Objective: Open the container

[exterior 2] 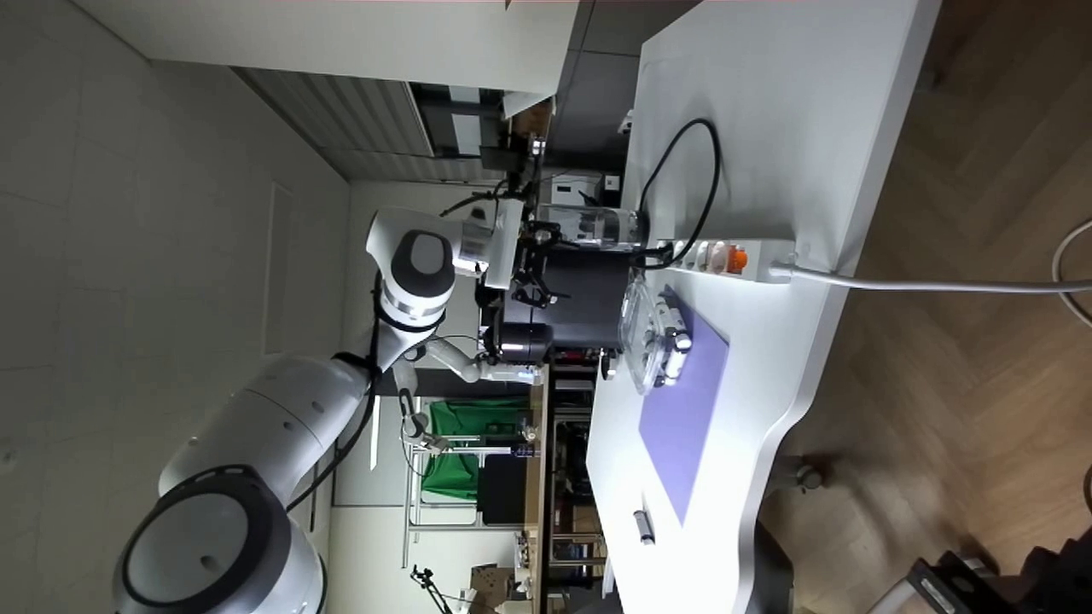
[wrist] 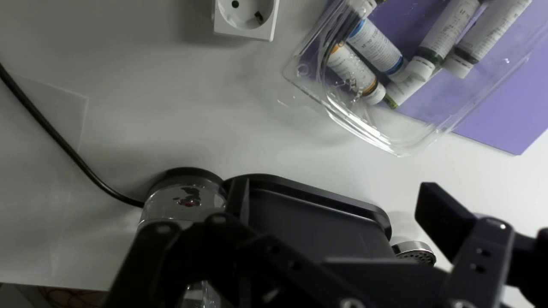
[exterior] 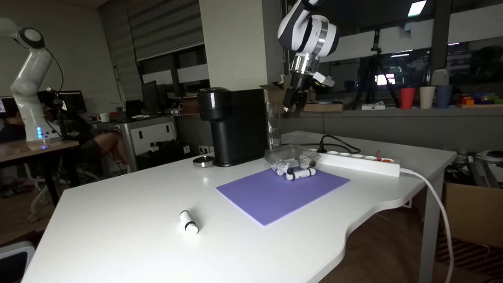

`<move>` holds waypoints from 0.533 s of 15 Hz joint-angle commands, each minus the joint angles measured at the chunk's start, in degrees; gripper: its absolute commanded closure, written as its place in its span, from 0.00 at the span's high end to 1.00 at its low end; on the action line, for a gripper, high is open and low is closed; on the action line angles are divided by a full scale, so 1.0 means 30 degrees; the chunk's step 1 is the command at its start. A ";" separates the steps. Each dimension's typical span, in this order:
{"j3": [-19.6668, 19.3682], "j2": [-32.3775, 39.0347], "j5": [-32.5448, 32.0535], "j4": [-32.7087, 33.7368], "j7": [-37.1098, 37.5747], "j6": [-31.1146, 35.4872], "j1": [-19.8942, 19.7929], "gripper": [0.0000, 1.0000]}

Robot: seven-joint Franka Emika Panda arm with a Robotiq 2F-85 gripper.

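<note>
Hanging in the air and pointing down, with the gripper [wrist: 335, 201] spread wide and nothing held between the fingers. In the wrist view, has the black machine [wrist: 317, 222] framed between the fingertips, beyond them and not gripped. Has a see-through cylinder [wrist: 184, 201] beside the machine, partly hidden by a finger in that view, and a round metal tray [wrist: 414, 250] at the machine's foot, seen just beside the opposite finger. Leaves the see-through container [wrist: 406, 134] below the fingers and well apart from them, set partly over a purple sheet [exterior: 275, 200] on the table [exterior: 129, 220]. Shows white tubes [wrist: 376, 49] with coloured bands through its plastic; cannot tell whether inside or beneath. Has a white power strip [exterior: 361, 163] near the container, below the fingers, with a black cable [wrist: 64, 144] plugged in toward the end nearer the fingers and a white cord [exterior 2: 955, 286] leading from the end farther off, down past the table's edge. Farther off, well apart from fingers and sheet alike, has a lone tube [exterior: 188, 223] lying on the table. Well beyond the fingers in an exterior view, has red, pale and blue cups [exterior: 427, 97] in a row on a ledge [exterior: 428, 113] and, farthest, another robot arm [exterior: 29, 82] on a desk [exterior: 19, 151].
</note>
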 commanded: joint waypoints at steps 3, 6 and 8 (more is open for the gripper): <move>0.0096 0.3881 0.0077 0.5961 0.0898 -0.3601 -0.0641 1.00; 0.0698 0.4949 -0.0279 0.7177 0.1222 -0.4626 -0.1023 1.00; 0.0870 0.5544 -0.0293 0.7866 0.1462 -0.5091 -0.1038 1.00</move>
